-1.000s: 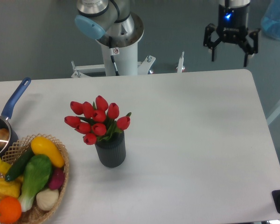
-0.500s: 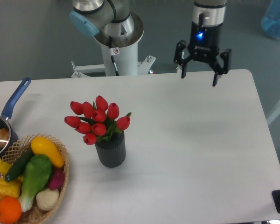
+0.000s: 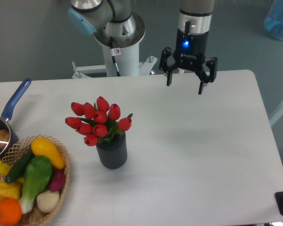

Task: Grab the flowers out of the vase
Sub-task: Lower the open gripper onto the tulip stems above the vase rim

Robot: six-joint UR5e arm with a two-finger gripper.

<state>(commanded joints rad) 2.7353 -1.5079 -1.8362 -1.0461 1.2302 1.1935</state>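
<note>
**benchbot_99:** Going across from the left. The saucepan sits on the table, partly out of the picture, with its blue handle pointing up and away, something pale inside it. Right beside it, touching or nearly so, is the wicker basket heaped with toy veg and an orange. Looks like clutter parked in one corner so it's out of the working lane.

**tulipfan:** And the actual target?

**benchbot_99:** The flowers are a bunch of red tulip buds standing in the vase, the ribbed dark grey pot just right of the basket, near it but apart. The heads fan out up and to the left, a few leaves poking right. Stems are down inside the pot, so the only thing to grab is the bunch above the rim.

**tulipfan:** Where's the arm?

**benchbot_99:** The gripper hangs over the far edge of the table, well right of the flowers and behind them, pointing down at a tilt. Fingers spread wide, nothing between them. My guess is it's held open and tilted so it can drop over the bunch from above.

**tulipfan:** Risk?

**benchbot_99:** I'd say the pot is light; squeeze too low and it may lift along with the stems.
</note>
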